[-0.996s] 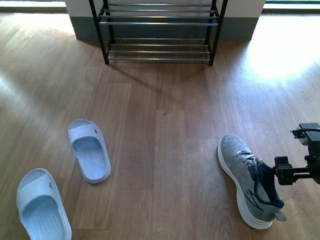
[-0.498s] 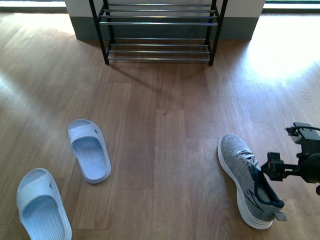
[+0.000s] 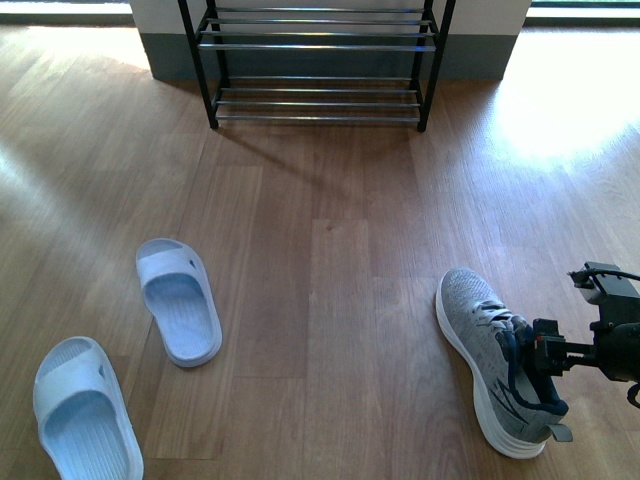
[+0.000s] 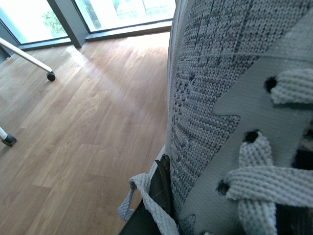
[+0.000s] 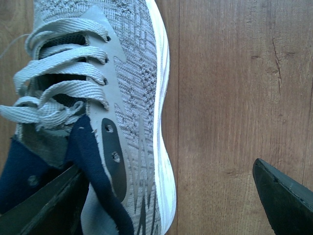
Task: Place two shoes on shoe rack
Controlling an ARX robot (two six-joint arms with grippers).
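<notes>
Down at the right side of the wooden floor (image 3: 320,300), I am hovering my right gripper (image 3: 540,357) at the heel end of a grey sneaker (image 3: 472,315). The sneaker is lying on its white sole, toe pointing toward the shoe rack (image 3: 318,46). I am holding these jaws wide. One finger (image 5: 46,200) is dipping inside the navy-lined collar, and the other finger (image 5: 286,196) is hanging outside, past the sole, over bare boards. Whether the inner finger is touching the lining, I cannot tell.

Well apart from the sneaker, the rack is standing at the far wall. Two pale blue slippers (image 3: 178,300) are lying off to the left.

A second grey sneaker (image 4: 220,88) is filling my left wrist view. A dark part of my left gripper (image 4: 156,196) is lying against its knit side. Those jaws are standing shut.
</notes>
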